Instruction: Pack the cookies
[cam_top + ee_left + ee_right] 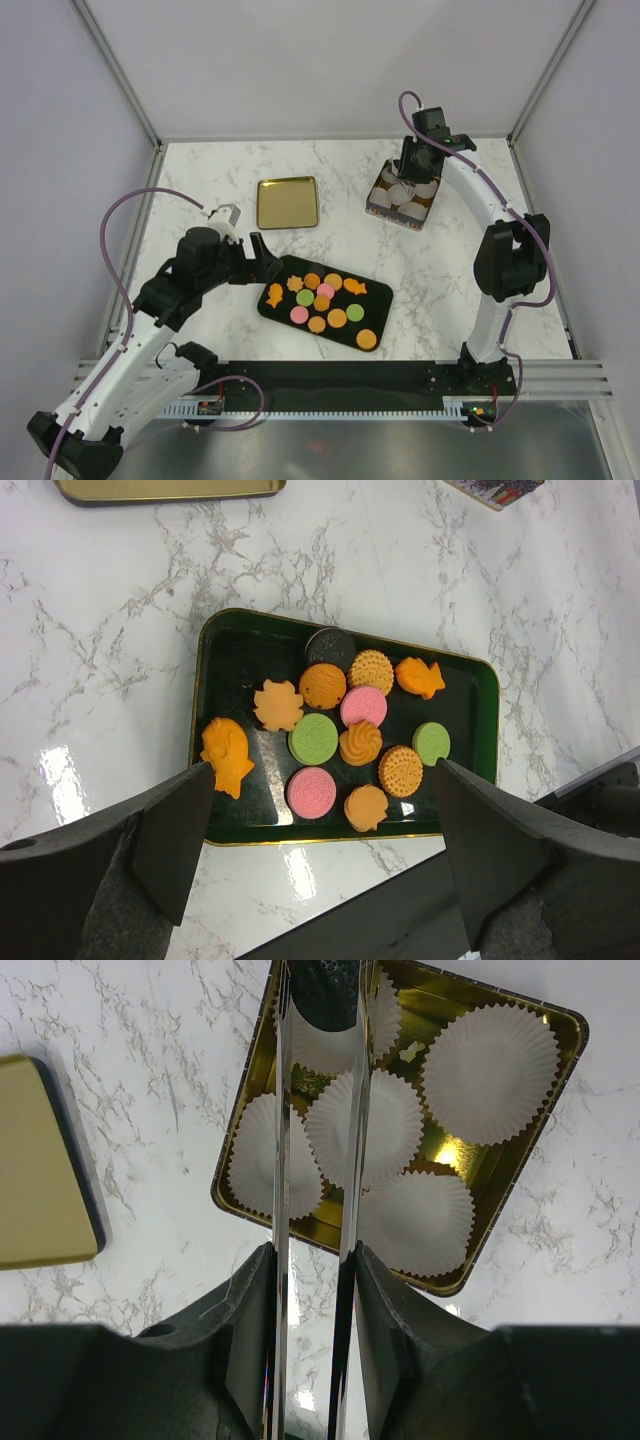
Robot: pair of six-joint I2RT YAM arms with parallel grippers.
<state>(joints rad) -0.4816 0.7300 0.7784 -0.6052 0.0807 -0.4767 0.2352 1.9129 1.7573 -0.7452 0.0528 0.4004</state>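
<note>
All cookies but the one in the tongs lie on the dark tray [240, 650] at the near middle of the worktop [100, 630]; none sits in the tin [447, 1152] yet as far as I can tell. Left gripper [320, 780] hangs over the tray, jaws spread wide, holding nothing. Right gripper [312, 1255] is clamped on a pair of metal tongs [282, 1160] whose blades reach down over the tin's paper cups [490, 1058]; there is a dark cookie at the tips. Risks: the fish-shaped cookie [227, 755] lies just inside the tray's left rim just beside the left finger, so a careless descent would likely knock it onto the marble. The cookies are crowded and several touch, so closing on one probably shoves its neighbours. The cups look light — a tong blade dragged sideways could tip or crumple one against the tin wall. Room: bare marble lies between tray and tin, a fair carrying lane. The gold lid [288, 203] lies left of the tin, apart from both, and the tin sits near the far right corner — little margin there.
</note>
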